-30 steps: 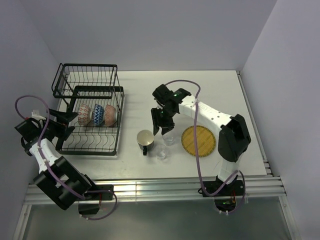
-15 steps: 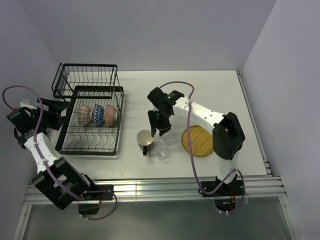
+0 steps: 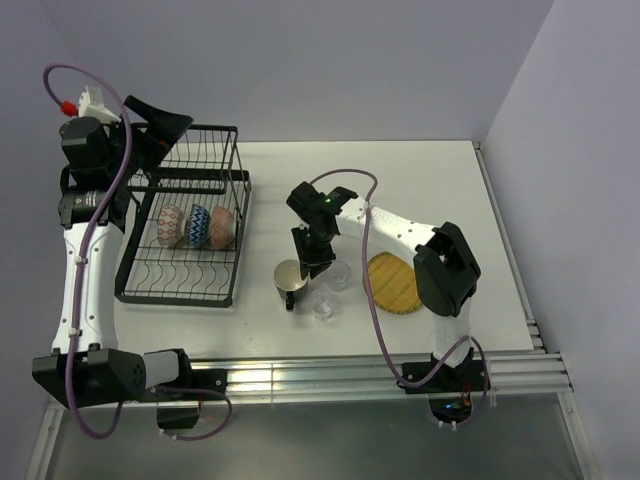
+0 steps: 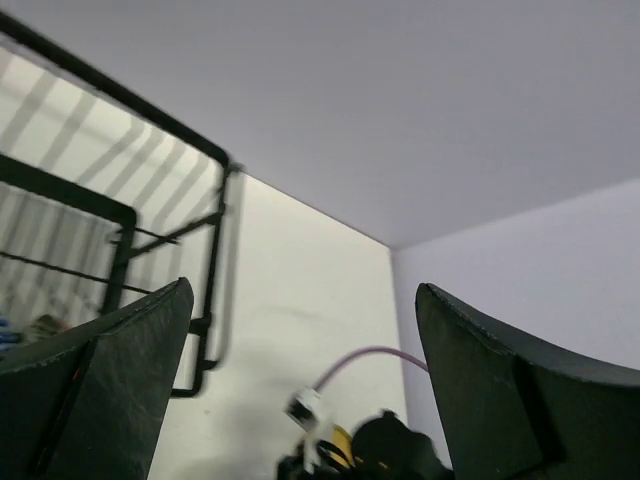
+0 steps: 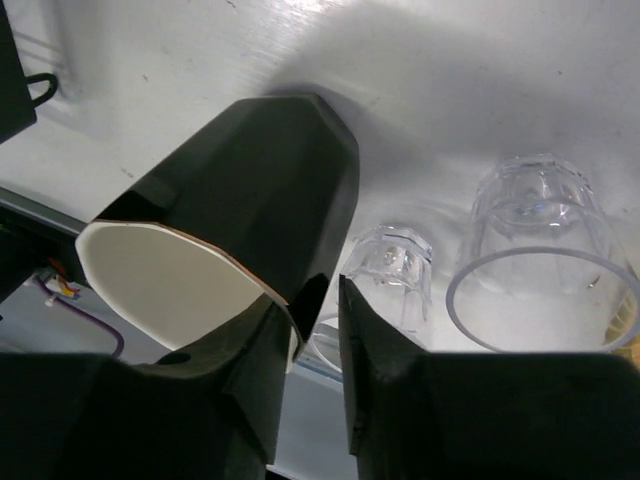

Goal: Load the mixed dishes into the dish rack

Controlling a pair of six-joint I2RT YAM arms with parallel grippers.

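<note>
My right gripper (image 3: 312,262) stands over the dark mug with cream inside (image 3: 291,280), which is on the table. In the right wrist view its fingers (image 5: 380,360) straddle the mug's (image 5: 250,190) wall at the rim, one inside and one outside. Two clear glasses (image 3: 340,275) (image 3: 323,305) stand just right of the mug, and both show in the right wrist view (image 5: 540,240) (image 5: 392,262). The yellow plate (image 3: 392,283) lies to their right. Three patterned bowls (image 3: 196,228) stand in the black dish rack's (image 3: 243,215) lower tier. My left gripper (image 3: 165,130) is open and empty, raised high over the rack's upper basket.
The left wrist view looks past wide-open fingers (image 4: 110,380) at rack wires (image 4: 122,232), the table and the far wall. Walls close in the table on the left, back and right. The right arm's purple cable (image 3: 375,300) loops over the table near the plate.
My left arm swung up from the rack's left side to high above its back. My right gripper moved down a little over the mug and is closing on its rim.
</note>
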